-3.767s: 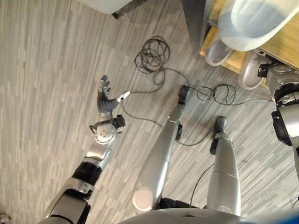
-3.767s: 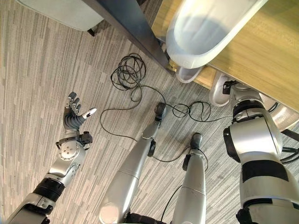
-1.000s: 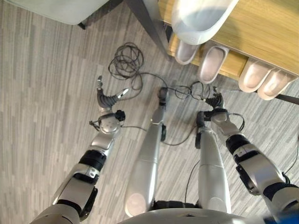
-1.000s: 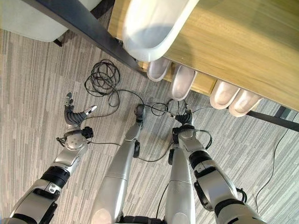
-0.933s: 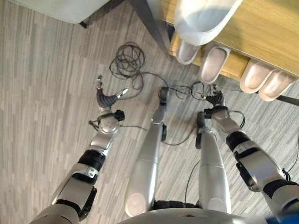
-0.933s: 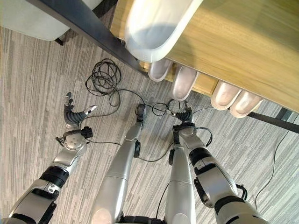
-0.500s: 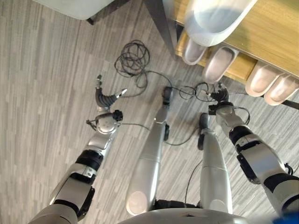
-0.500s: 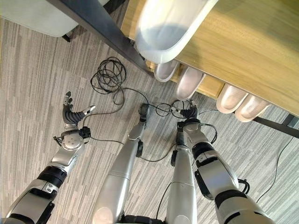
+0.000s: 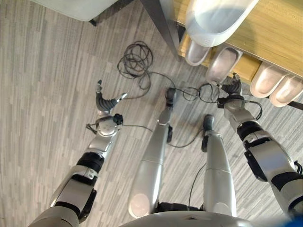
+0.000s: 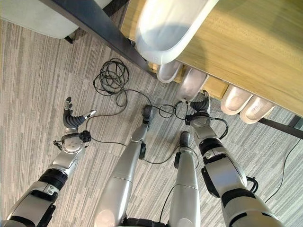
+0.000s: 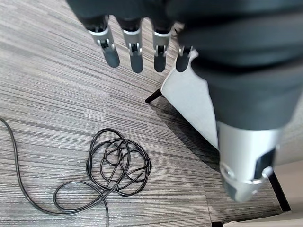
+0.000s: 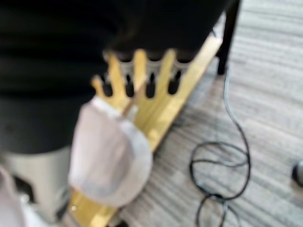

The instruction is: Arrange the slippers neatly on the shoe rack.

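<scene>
Four pale slippers (image 9: 221,65) sit on the rack's (image 10: 265,47) lower shelf, toes poking past its front edge. The right hand (image 9: 231,88) reaches the second slipper's toe, fingers straight and released. The left hand (image 9: 105,101) hangs open above the floor (image 9: 47,94), well apart.

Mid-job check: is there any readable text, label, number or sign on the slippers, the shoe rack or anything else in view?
None can be read.
Slippers: plain pale uppers, no print visible.
Shoe rack: bare wood boards, no label or number.
White tub on the rack: unmarked.
Right hand, at the slipper toes, and left hand, open above the floor: no marking legible.
</scene>
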Controlling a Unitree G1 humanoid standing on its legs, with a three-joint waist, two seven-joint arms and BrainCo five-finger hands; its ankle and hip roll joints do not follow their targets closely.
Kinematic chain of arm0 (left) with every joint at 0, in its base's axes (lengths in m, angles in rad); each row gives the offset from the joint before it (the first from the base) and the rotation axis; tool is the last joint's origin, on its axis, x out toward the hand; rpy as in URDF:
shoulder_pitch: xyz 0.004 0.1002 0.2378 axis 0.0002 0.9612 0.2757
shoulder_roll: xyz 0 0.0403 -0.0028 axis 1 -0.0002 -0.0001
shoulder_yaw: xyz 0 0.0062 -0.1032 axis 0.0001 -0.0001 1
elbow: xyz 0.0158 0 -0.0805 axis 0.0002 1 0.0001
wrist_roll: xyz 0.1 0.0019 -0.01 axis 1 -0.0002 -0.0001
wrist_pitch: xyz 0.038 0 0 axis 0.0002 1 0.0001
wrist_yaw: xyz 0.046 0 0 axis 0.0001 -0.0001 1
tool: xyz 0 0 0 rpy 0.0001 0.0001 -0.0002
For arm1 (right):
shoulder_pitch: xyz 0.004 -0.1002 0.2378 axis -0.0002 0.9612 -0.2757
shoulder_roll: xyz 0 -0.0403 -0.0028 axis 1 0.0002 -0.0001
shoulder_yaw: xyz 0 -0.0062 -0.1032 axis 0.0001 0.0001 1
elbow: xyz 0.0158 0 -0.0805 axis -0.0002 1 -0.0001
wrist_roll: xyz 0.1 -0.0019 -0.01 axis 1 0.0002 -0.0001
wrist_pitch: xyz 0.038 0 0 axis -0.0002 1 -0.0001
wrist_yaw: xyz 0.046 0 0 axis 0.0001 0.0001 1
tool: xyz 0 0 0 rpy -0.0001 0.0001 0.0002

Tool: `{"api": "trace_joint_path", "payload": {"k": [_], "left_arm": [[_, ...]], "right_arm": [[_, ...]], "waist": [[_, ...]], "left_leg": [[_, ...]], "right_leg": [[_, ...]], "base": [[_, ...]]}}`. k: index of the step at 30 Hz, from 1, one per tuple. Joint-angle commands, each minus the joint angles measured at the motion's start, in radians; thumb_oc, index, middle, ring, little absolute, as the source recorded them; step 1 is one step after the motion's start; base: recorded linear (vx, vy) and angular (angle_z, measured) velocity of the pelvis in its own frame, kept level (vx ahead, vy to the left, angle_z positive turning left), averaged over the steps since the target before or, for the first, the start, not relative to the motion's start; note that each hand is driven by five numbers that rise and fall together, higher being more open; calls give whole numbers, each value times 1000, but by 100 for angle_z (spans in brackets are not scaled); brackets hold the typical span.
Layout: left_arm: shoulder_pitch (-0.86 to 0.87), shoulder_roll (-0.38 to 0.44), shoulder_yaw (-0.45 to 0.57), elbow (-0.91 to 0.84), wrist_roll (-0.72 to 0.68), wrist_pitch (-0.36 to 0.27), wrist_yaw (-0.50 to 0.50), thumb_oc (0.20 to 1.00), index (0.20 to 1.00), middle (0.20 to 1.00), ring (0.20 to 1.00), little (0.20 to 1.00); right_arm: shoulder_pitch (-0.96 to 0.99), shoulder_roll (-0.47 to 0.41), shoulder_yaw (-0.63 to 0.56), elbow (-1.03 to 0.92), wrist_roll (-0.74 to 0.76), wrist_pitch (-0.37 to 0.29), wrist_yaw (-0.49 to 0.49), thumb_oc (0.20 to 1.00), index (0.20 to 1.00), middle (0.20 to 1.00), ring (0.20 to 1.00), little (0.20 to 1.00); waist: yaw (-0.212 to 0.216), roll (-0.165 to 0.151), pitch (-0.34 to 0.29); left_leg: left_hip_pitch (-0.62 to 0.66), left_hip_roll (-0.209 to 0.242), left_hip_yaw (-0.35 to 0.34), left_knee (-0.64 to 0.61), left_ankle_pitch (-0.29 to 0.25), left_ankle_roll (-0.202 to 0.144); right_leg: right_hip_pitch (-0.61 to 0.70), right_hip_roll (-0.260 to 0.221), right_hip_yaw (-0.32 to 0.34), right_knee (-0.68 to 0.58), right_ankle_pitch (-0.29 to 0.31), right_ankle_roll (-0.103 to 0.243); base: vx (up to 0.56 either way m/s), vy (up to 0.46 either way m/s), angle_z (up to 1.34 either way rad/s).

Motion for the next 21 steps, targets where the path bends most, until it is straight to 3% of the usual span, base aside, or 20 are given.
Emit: {"api": "trace_joint_path", "payload": {"k": [1, 15, 21], "left_arm": [[-3, -19, 17, 36, -14, -27, 18, 1000, 1000, 1000, 1000, 1000], [31, -42, 54, 78, -26, -1, 31, 1000, 1000, 1000, 1000, 1000], [15, -29, 37, 88, -9, 1, 11, 1000, 1000, 1000, 1000, 1000]], "right_arm": [[31, -13, -20, -60, -15, -20, -28, 1000, 1000, 1000, 1000, 1000], [305, 53, -97, -233, -34, -64, -110, 1000, 1000, 1000, 1000, 1000], [313, 61, -39, -166, -22, -41, -2, 1000, 1000, 1000, 1000, 1000]], "waist": [[-10, 49, 2], [-58, 23, 2], [-57, 24, 2]], "left_leg": [[-26, -43, -6, 77, -175, -21], [-17, -36, 0, 93, -186, -17], [-22, -34, -4, 90, -180, -18]], "right_leg": [[53, 6, -11, -69, 83, -30], [62, 7, 0, -60, 79, -32], [58, 9, -4, -62, 82, -33]], "base": [[0, 0, 0], [-1, 0, 0], [-11, -18, -6]]}}
